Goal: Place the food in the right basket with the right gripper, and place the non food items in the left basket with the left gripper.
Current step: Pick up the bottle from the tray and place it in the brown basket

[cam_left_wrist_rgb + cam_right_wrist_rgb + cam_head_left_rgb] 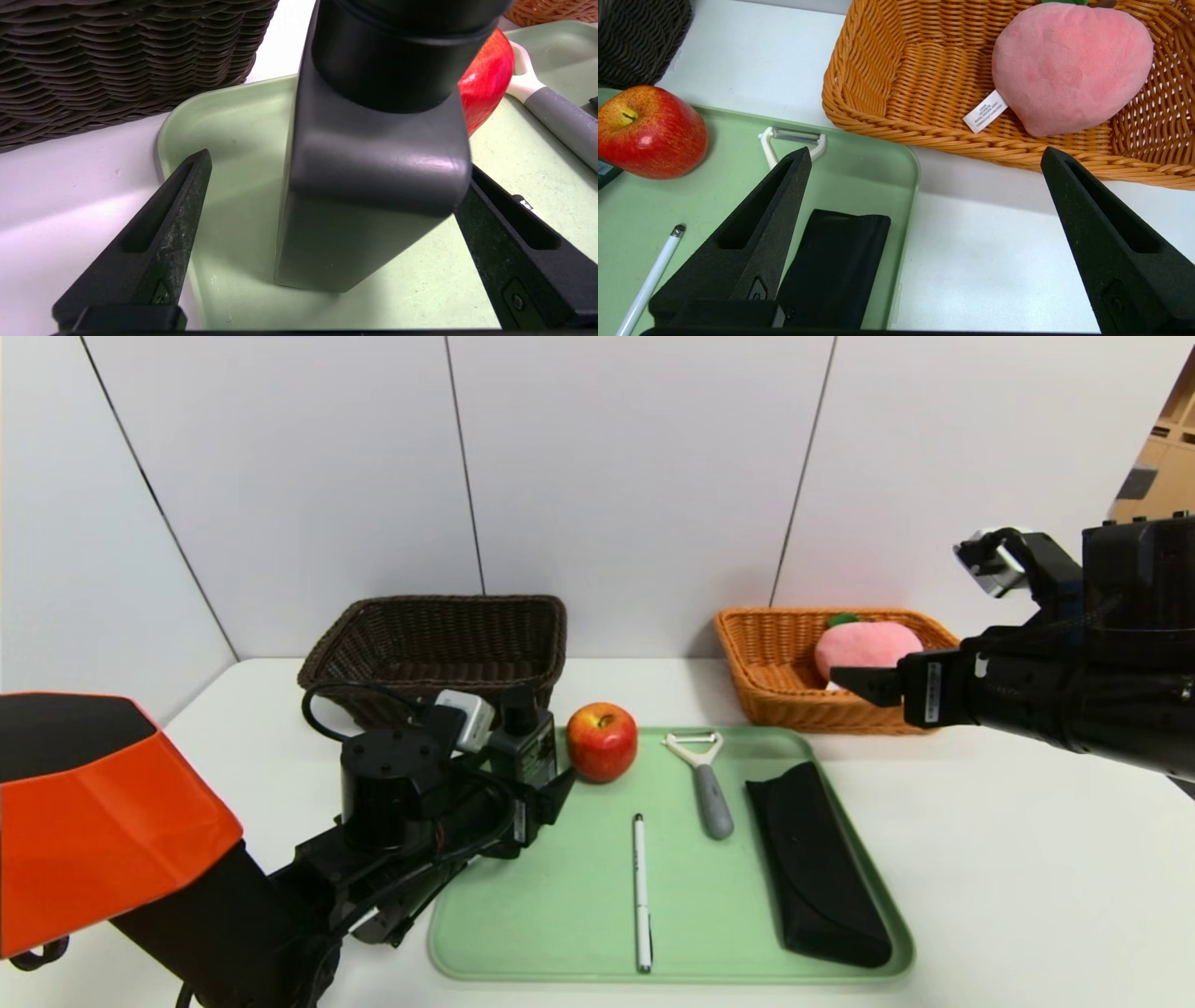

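left gripper [327,186] spread around dark bottle [373,154] (upright on tray [224,126]) | right gripper [924,158] open, empty | fuzzy pink peach [1069,65] lay in orange basket [896,70]

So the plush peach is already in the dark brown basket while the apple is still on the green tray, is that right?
Not quite: the plush peach lies in the orange-tan basket, not the dark brown basket, as the head view shows. The apple is indeed on the green tray.
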You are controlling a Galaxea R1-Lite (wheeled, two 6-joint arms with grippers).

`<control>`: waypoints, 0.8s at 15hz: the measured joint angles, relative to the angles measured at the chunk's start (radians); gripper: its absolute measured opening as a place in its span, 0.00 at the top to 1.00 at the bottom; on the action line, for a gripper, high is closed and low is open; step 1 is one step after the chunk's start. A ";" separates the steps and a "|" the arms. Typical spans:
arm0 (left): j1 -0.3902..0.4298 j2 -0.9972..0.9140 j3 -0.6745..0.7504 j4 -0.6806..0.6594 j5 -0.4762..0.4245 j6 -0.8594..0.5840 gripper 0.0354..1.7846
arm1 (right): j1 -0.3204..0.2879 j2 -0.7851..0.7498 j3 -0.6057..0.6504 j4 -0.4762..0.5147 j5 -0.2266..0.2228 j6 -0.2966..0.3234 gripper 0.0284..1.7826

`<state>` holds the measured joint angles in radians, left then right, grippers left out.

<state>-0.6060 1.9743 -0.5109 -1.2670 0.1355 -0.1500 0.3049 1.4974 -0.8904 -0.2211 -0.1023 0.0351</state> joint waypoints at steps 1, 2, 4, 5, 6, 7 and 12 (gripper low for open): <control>0.000 0.001 0.001 0.000 0.000 0.000 0.06 | -0.001 -0.002 0.003 0.000 0.001 0.000 0.05; 0.000 0.001 0.001 0.000 0.000 0.000 0.06 | -0.001 -0.003 0.005 0.000 0.001 0.000 0.05; 0.001 0.002 0.001 0.000 0.000 0.000 0.06 | -0.001 -0.005 0.009 0.000 0.002 0.000 0.05; 0.002 0.002 -0.001 0.000 0.000 0.000 0.06 | 0.000 -0.007 0.013 0.000 0.003 0.000 0.05; 0.003 0.002 -0.003 -0.001 0.001 0.000 0.06 | 0.000 -0.008 0.015 0.000 0.003 0.000 0.05; 0.003 0.002 -0.004 -0.001 0.001 0.000 0.06 | 0.000 -0.009 0.017 0.000 0.002 0.000 0.05; 0.006 0.008 -0.007 -0.002 0.010 0.000 0.30 | 0.000 -0.011 0.029 -0.001 0.003 0.000 0.05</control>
<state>-0.5998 1.9819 -0.5181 -1.2691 0.1451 -0.1504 0.3049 1.4860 -0.8619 -0.2221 -0.0994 0.0349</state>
